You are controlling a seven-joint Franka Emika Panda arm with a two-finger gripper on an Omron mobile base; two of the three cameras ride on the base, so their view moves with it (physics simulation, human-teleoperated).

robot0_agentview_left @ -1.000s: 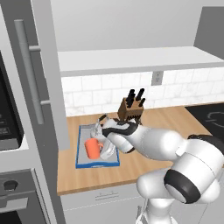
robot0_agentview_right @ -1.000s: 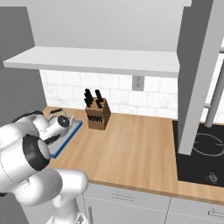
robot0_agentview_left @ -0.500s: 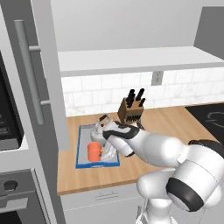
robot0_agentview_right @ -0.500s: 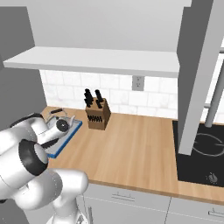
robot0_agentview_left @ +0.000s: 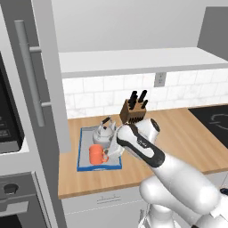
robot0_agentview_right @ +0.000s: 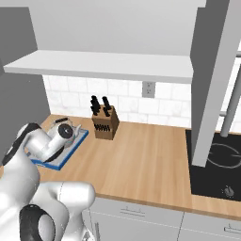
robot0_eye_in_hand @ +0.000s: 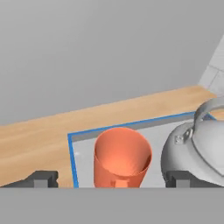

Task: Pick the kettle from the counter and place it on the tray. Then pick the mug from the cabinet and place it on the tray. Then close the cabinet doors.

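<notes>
The orange mug [robot0_agentview_left: 96, 154] [robot0_eye_in_hand: 122, 158] stands upright on the grey, blue-rimmed tray [robot0_agentview_left: 84, 165] [robot0_eye_in_hand: 83, 144] [robot0_agentview_right: 66, 156]. Behind it on the same tray sits the silver kettle [robot0_agentview_left: 103, 132] [robot0_eye_in_hand: 201, 148]. My gripper [robot0_agentview_left: 112, 150] [robot0_eye_in_hand: 111, 179] is open just right of the mug. Its fingertips [robot0_eye_in_hand: 41, 178] stand wide apart, and the mug lies between and a little beyond them, untouched as far as I can see. Both cabinet doors [robot0_agentview_left: 44, 75] [robot0_agentview_right: 212, 80] hang open above the wooden counter [robot0_agentview_left: 178, 133].
A knife block [robot0_agentview_left: 133, 111] [robot0_agentview_right: 104, 123] stands just right of the tray, against the tiled wall. The black stovetop [robot0_agentview_right: 216, 169] lies at the counter's right end. The oven column [robot0_agentview_left: 9, 129] rises to the left. The open cabinet's shelf [robot0_agentview_left: 133, 60] overhangs the tray.
The hand has stayed almost in place beside the mug while the elbow has swung lower. The mug has been set down upright on the tray; the kettle has not moved.
</notes>
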